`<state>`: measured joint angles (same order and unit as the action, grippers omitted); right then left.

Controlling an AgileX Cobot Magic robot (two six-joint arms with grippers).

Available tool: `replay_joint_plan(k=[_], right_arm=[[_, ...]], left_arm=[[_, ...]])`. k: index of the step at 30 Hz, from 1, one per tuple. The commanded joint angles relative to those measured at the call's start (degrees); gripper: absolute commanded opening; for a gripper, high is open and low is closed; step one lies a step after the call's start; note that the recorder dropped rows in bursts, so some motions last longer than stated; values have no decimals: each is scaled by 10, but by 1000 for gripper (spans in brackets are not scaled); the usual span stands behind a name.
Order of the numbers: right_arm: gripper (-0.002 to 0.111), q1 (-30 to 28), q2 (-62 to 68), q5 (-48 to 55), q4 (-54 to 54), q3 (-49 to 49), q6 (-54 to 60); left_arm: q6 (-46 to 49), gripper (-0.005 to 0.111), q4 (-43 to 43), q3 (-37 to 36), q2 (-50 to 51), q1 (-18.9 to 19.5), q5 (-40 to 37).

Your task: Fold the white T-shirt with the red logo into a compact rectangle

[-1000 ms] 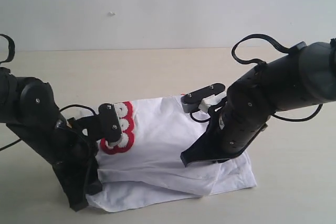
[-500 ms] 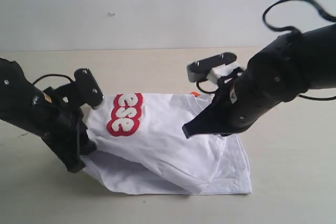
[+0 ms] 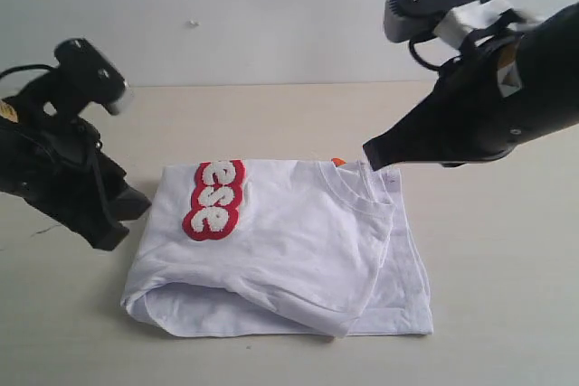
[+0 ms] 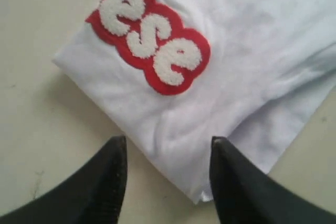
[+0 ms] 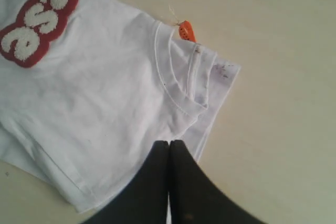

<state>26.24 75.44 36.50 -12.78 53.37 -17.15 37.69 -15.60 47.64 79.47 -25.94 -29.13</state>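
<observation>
White T-shirt [image 3: 289, 241] laid folded on tabletop [image 3: 507, 259], red logo [image 3: 215, 201] shown on top, at robot's left end. Left fingers [image 4: 107, 182] held apart above shirt edge, nothing gripped. Right fingers [image 5: 156, 179] pressed together, empty.

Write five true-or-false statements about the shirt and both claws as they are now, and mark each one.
1. The white T-shirt lies folded on the table. True.
2. The left claw grips the shirt's edge. False: its jaws stand apart above the cloth and hold nothing.
3. The right claw is shut with nothing in it. True.
4. The red logo is wholly hidden under a fold. False: part of it faces up and shows the letters "ese".
5. An orange tag shows beside the collar. True.
</observation>
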Motion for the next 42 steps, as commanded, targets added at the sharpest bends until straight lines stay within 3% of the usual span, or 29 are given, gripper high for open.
replay_joint_plan(k=[1, 5, 15, 27, 33, 42], right_arm=[[0, -3, -83, 1, -15, -27, 0], [0, -3, -156, -24, -26, -76, 0], [0, -3, -338, -40, -42, -180, 1], [0, -3, -459, -63, -41, -270, 6], [0, -3, -501, -66, -41, -297, 6], [0, -3, -522, -63, -38, -299, -1]], left_arm=[[-93, 31, -5, -4, -64, 3, -19], [-101, 0, -11, -38, -130, 3, -6], [-210, 0, -18, -171, -331, 3, 106], [-278, 0, -18, -315, -519, 3, 184], [-291, 0, -17, -347, -570, 3, 238], [-291, 0, -16, -351, -578, 3, 233]])
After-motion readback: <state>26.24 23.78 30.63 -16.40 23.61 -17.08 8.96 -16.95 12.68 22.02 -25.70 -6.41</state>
